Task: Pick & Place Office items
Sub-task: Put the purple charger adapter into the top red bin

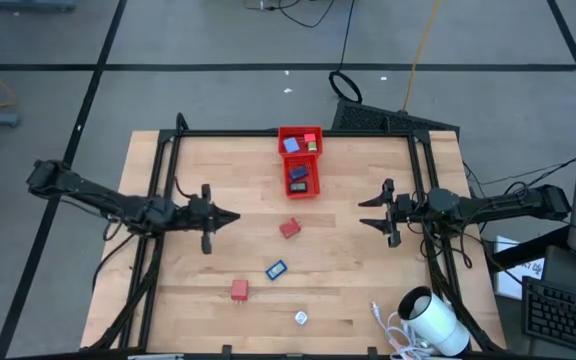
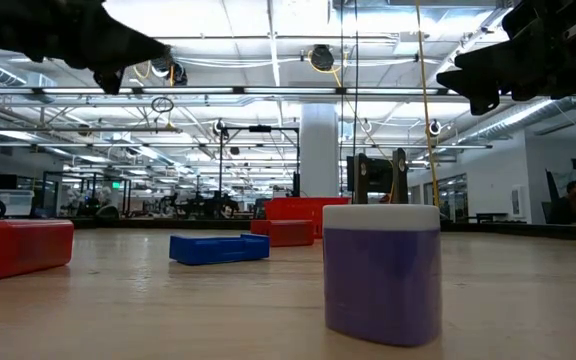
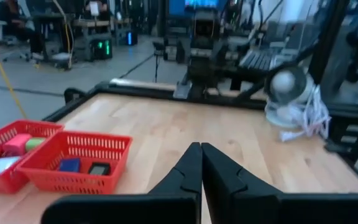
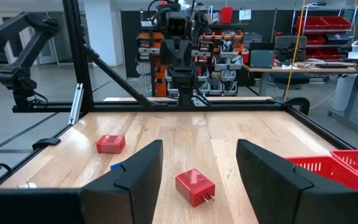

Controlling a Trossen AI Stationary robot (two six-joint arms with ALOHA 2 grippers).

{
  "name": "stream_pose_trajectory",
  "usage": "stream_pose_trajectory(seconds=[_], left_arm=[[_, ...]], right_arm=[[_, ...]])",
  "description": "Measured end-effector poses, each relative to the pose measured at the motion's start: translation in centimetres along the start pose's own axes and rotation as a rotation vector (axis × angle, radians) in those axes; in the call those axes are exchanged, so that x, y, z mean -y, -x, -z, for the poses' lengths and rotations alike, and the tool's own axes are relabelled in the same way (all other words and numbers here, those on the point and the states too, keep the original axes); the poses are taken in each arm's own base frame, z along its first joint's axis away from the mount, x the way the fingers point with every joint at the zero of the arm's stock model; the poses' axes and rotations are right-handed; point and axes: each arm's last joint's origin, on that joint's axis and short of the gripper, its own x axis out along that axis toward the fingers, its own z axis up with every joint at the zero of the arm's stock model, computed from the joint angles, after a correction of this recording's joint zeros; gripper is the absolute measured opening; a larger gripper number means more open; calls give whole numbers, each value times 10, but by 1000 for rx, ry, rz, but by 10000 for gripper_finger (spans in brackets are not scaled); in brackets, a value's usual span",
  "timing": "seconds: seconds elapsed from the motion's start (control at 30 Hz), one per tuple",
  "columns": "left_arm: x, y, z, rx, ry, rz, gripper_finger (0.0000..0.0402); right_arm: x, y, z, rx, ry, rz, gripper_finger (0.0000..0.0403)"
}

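Observation:
Small office items lie loose on the wooden table: a red piece (image 1: 289, 228) (image 4: 194, 186), a blue piece (image 1: 276, 269) (image 2: 218, 247), another red piece (image 1: 239, 290) (image 4: 110, 144) and a whitish piece (image 1: 301, 318) (image 2: 381, 270). More small pieces lie in the red two-compartment tray (image 1: 281, 160) (image 3: 98, 146) at the far middle. My left gripper (image 1: 230, 216) (image 3: 201, 152) hovers shut at the table's left, pointing right, with nothing in it. My right gripper (image 1: 368, 212) (image 4: 199, 146) hovers open at the right, pointing left, with nothing between its fingers.
A big white cylinder with a cable (image 1: 433, 322) (image 3: 288, 93) lies at the near right corner. A black frame (image 1: 168, 180) runs along the table's left, far and right sides. Bare wood lies between the two grippers and the loose pieces.

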Motion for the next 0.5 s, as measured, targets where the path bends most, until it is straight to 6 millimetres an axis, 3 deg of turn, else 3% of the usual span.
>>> stream_pose_trajectory(seconds=[0.27, 0.5], left_arm=[[-4, 9, 9, 13, 4, 2, 21], [-9, 10, 21, -18, -7, -22, 3]], right_arm=[[0, 0, 0, 4, 0, 0, 196], [0, -1, -4, 48, -26, -7, 196]])
